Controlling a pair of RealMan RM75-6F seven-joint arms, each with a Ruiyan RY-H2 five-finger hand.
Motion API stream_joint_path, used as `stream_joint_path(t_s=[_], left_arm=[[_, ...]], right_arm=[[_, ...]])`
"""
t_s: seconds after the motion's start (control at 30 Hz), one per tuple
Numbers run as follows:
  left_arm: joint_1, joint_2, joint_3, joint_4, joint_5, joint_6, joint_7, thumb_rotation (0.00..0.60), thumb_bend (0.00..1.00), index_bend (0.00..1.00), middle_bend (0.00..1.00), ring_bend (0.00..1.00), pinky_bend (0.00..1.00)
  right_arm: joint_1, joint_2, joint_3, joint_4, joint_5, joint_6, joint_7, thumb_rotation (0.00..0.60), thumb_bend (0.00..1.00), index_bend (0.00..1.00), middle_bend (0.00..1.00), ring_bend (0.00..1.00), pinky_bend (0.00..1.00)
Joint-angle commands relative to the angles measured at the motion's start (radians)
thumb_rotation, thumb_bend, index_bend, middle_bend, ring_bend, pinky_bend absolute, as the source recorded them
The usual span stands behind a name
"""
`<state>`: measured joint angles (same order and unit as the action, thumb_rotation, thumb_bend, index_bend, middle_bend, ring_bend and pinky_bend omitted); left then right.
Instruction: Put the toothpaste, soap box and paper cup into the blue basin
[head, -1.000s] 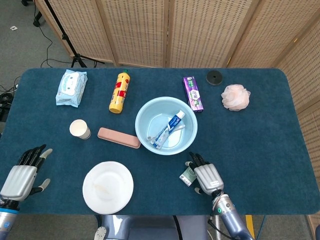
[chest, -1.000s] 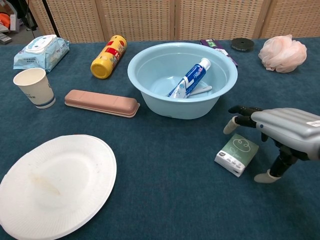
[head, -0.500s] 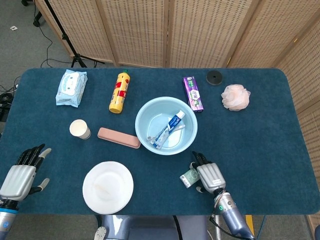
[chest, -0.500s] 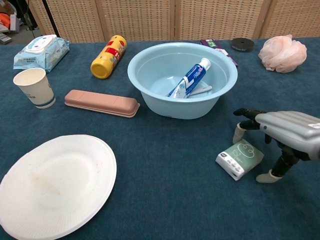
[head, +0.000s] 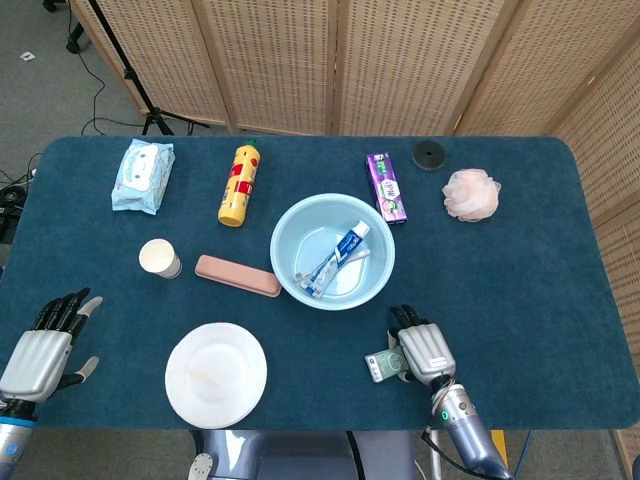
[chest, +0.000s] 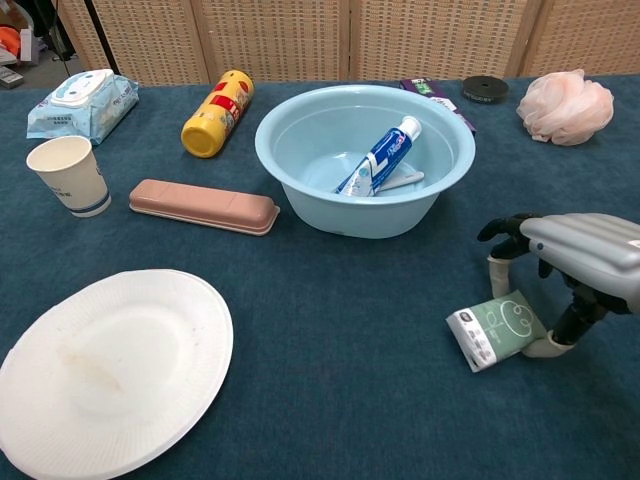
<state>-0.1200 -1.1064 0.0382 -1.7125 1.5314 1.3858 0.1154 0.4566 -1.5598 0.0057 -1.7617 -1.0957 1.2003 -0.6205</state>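
The blue basin (head: 285, 225) (chest: 300, 112) stands mid-table with the toothpaste tube (head: 340, 258) (chest: 378, 158) lying inside it. Just in front of the basin, my right hand (head: 422, 350) (chest: 580, 255) arches over the small green soap box (head: 380, 366) (chest: 497, 332). It pinches the box between thumb and fingers, and the box sits tilted on the cloth. The paper cup (head: 159, 258) (chest: 68, 175) stands upright at the left. My left hand (head: 45, 345) hovers open near the front left corner, holding nothing; only the head view shows it.
A pink oblong case (head: 237, 275) lies between cup and basin, with a white paper plate (head: 215, 373) in front. Along the back are a wipes pack (head: 143, 175), yellow bottle (head: 238, 184), purple box (head: 386, 187), black disc (head: 428, 155) and pink bath sponge (head: 470, 194).
My right hand has drawn back and to the right while its fingers closed on the soap box. The box has turned and tipped up. The left hand barely moved.
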Motion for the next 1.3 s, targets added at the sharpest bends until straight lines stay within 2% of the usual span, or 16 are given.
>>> stream_joint_path(t_s=[0.03, 0.6, 0.97, 1.3], left_arm=[[0.000, 0.000, 0.000, 0.000, 0.000, 0.000, 0.000, 0.600, 0.27, 0.00, 0.00, 0.00, 0.09], [0.001, -0.003, -0.001, 0.000, -0.001, 0.000, 0.005, 0.600, 0.27, 0.00, 0.00, 0.00, 0.09], [0.001, -0.004, -0.001, -0.002, -0.003, -0.001, 0.008, 0.600, 0.27, 0.00, 0.00, 0.00, 0.09], [0.001, -0.003, -0.001, -0.003, -0.004, -0.002, 0.007, 0.600, 0.27, 0.00, 0.00, 0.00, 0.09]], right_arm=[[-0.002, 0.001, 0.000, 0.001, 0.001, 0.000, 0.002, 0.600, 0.16, 0.58, 0.16, 0.12, 0.36], [-0.006, 0.038, 0.027, -0.012, -0.017, 0.031, -0.023, 0.600, 0.19, 0.69, 0.23, 0.19, 0.42], [0.042, 0.189, 0.159, -0.139, 0.008, 0.081, -0.098, 0.600, 0.19, 0.70, 0.23, 0.19, 0.42], [0.115, 0.230, 0.238, -0.191, 0.069, 0.066, -0.159, 0.600, 0.20, 0.70, 0.24, 0.20, 0.42]])
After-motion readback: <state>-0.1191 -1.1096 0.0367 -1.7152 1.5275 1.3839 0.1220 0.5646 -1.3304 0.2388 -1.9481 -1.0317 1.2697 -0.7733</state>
